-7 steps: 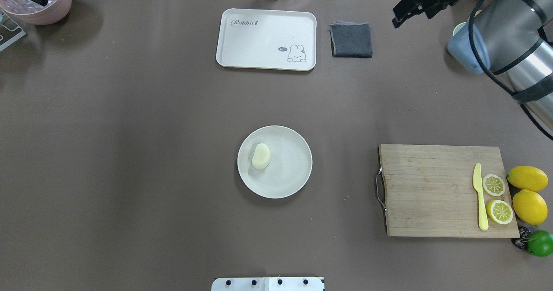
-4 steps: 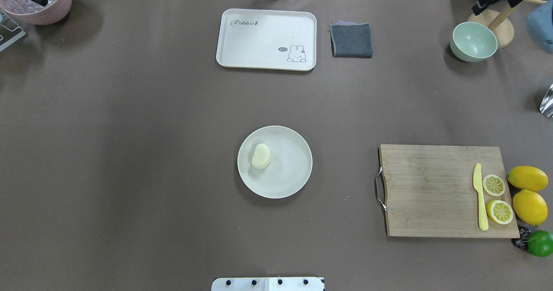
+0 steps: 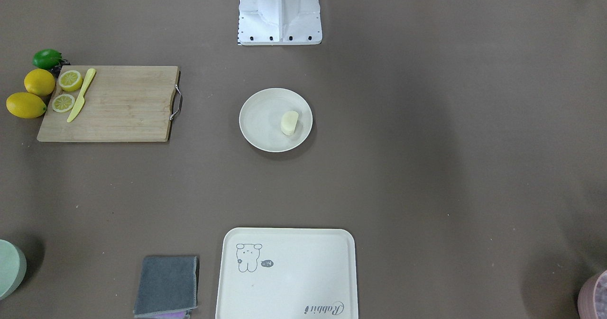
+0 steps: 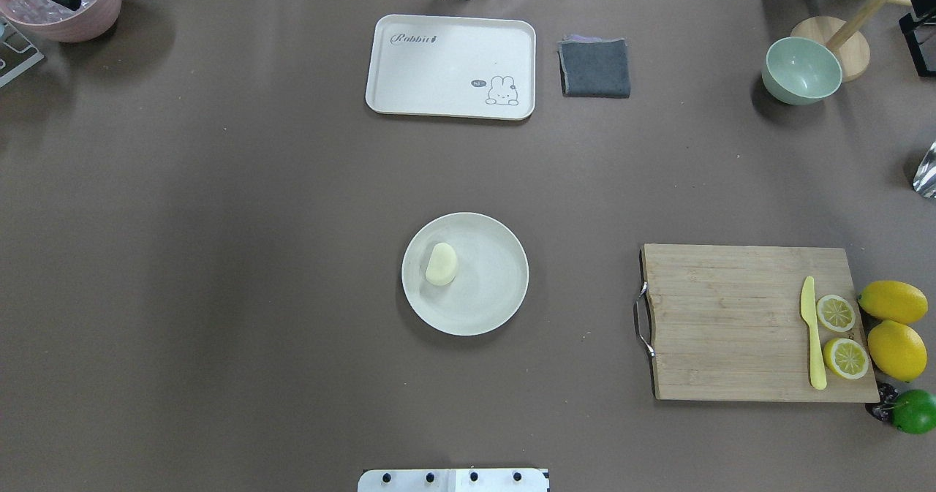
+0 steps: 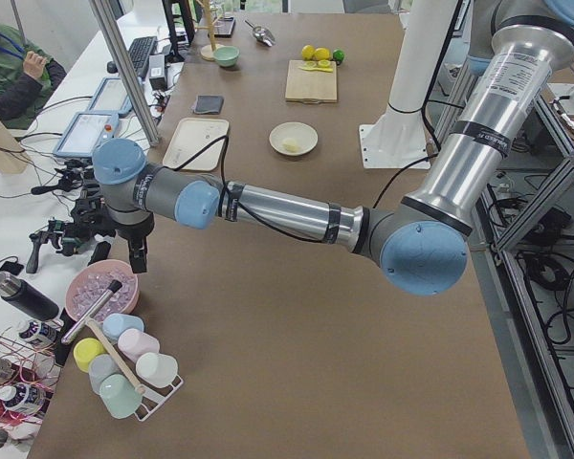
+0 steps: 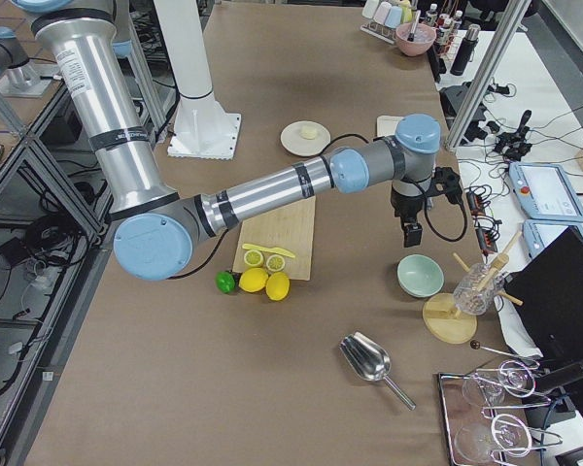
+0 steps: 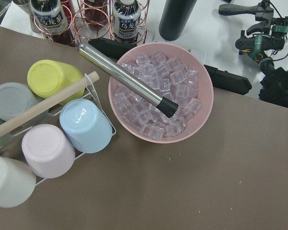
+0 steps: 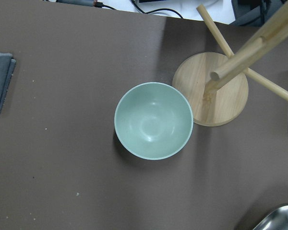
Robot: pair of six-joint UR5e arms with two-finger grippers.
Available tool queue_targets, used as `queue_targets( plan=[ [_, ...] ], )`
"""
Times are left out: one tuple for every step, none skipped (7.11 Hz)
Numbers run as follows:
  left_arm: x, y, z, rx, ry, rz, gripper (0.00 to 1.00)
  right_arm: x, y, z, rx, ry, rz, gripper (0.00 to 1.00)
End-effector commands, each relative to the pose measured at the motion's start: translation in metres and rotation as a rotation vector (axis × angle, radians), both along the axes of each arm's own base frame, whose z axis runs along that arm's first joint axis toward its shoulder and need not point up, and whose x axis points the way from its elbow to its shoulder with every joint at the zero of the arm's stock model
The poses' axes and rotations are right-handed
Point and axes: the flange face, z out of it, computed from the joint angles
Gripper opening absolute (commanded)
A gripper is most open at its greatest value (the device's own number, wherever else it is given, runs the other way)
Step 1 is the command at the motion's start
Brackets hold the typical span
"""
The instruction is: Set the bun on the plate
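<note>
The pale cream bun point(image 4: 442, 264) lies on the left part of the round off-white plate point(image 4: 493, 287) at the table's middle, also seen as bun point(image 3: 289, 122) on plate point(image 3: 261, 120). Neither gripper is near it. My left gripper point(image 5: 139, 258) hangs at the far left corner over the pink ice bowl; I cannot tell if it is open or shut. My right gripper point(image 6: 411, 234) hangs just above the pale green bowl point(image 6: 420, 275) at the far right corner; its state cannot be told either. No fingers show in either wrist view.
A cream tray point(image 4: 450, 64) and grey cloth point(image 4: 594, 68) lie at the far edge. The cutting board point(image 4: 731, 316) with knife, lemon halves, whole lemons and a lime sits at the right. Pink ice bowl point(image 7: 161, 91) and cup rack point(image 7: 48, 139) crowd the left corner. A person point(image 5: 10, 62) sits beyond the table.
My right arm has swung out of the overhead view toward the right, uncovering the green bowl and the wooden stand. Bun and plate have not moved.
</note>
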Motion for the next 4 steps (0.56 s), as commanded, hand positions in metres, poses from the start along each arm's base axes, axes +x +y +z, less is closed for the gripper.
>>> queue_targets(
  plan=[
    [-0.0016,0.0015,0.0035,-0.033,0.001,-0.003,0.98,0.0148,0.0064,0.0149,-0.023,0.006,0.025,1.0],
    [-0.0027,0.0021,0.0046,-0.037,0.003,-0.008,0.98,0.015,0.0071,0.0184,-0.029,0.008,0.025,1.0],
    [-0.0027,0.0023,0.004,-0.038,0.003,-0.009,0.98,0.0161,0.0092,0.0205,-0.031,0.008,0.027,1.0],
    [-0.0025,0.0025,0.0023,-0.036,0.006,-0.009,0.98,0.0181,0.0111,0.021,-0.031,0.007,0.029,1.0]
  ],
)
